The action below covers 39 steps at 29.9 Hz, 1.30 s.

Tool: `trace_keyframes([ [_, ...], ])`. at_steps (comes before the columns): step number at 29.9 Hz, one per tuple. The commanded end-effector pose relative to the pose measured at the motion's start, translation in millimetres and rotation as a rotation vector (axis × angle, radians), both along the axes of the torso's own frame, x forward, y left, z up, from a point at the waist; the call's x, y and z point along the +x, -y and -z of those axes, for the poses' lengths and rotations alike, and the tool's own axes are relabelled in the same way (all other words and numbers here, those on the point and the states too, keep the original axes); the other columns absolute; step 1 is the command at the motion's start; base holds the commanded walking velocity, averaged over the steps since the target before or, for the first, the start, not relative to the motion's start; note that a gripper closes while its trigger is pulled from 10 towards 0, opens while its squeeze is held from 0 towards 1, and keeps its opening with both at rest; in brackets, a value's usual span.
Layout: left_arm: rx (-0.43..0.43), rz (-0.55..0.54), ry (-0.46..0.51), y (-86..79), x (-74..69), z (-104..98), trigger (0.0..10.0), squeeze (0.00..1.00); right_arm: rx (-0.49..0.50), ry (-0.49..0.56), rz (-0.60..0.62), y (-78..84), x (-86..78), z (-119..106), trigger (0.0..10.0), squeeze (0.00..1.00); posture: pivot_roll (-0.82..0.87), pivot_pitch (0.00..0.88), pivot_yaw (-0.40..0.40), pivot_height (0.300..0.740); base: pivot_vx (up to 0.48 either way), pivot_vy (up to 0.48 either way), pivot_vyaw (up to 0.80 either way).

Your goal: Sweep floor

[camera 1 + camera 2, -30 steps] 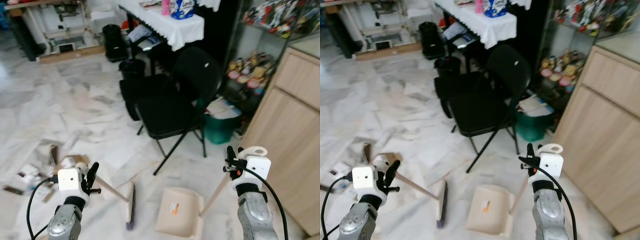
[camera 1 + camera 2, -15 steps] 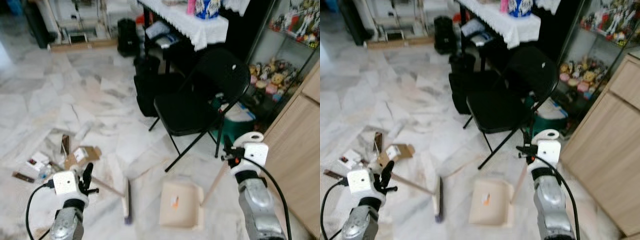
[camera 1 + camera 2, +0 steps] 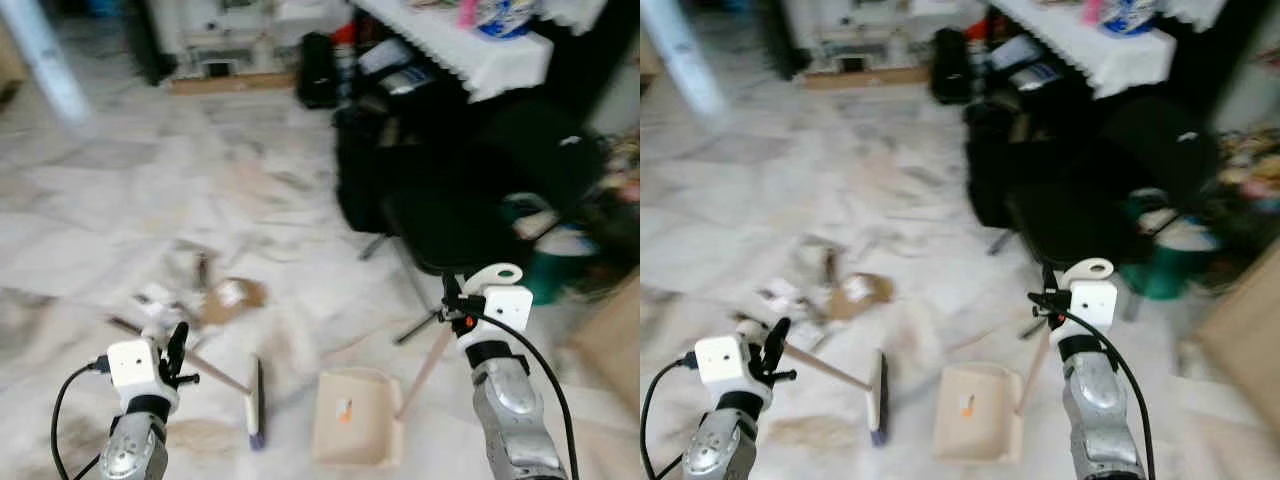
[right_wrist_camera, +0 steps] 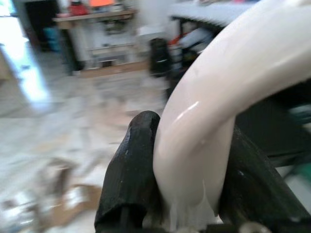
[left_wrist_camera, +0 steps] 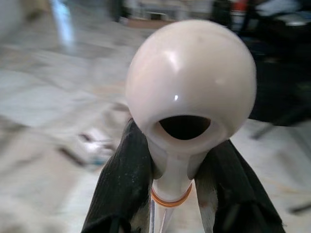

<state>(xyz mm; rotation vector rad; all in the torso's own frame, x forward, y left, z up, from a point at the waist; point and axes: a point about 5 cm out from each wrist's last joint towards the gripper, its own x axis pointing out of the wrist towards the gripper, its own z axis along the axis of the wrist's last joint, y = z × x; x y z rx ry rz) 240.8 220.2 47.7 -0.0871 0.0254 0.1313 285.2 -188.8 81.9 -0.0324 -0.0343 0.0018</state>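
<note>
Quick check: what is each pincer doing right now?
Left pincer: closed on the broom handle.
Right pincer: closed on the dustpan handle.

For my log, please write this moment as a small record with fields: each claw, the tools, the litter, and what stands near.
left claw: shut on broom handle
right claw: shut on dustpan handle
broom: head on the marble floor
dustpan: flat on the floor, right of the broom head
litter: cardboard and scraps ahead of the broom
black chair: ahead on the right
image: blurred
</note>
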Motion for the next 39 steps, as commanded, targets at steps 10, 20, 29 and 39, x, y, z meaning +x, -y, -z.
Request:
trace_keyframes([
  [10,0.026,0.035,0.039,-0.9,5.5,-13,10.0,0.00,0.018,0.027,-0.008,-6.7,-3.3,-3,10.0,0.00,-0.02,0.039,0.047,0.740,0.000,0.403,0.79],
  [20,0.030,0.033,0.051,-1.1,5.7,-18,10.0,0.00,0.016,0.056,-0.025,-11.8,-4.3,-10,10.0,0.00,-0.01,0.061,0.044,0.740,0.000,0.405,0.27],
  [29,0.095,0.048,0.178,5.9,13.4,-53,10.0,0.00,0.014,0.214,0.021,-9.1,4.7,-54,10.0,0.00,-0.01,0.079,0.049,0.740,0.000,0.000,0.00],
  [39,0.087,0.049,0.201,13.5,23.7,-61,10.0,0.00,0.045,0.183,0.022,-16.0,10.6,-49,10.0,0.00,-0.01,0.086,0.049,0.740,0.000,0.000,0.00],
])
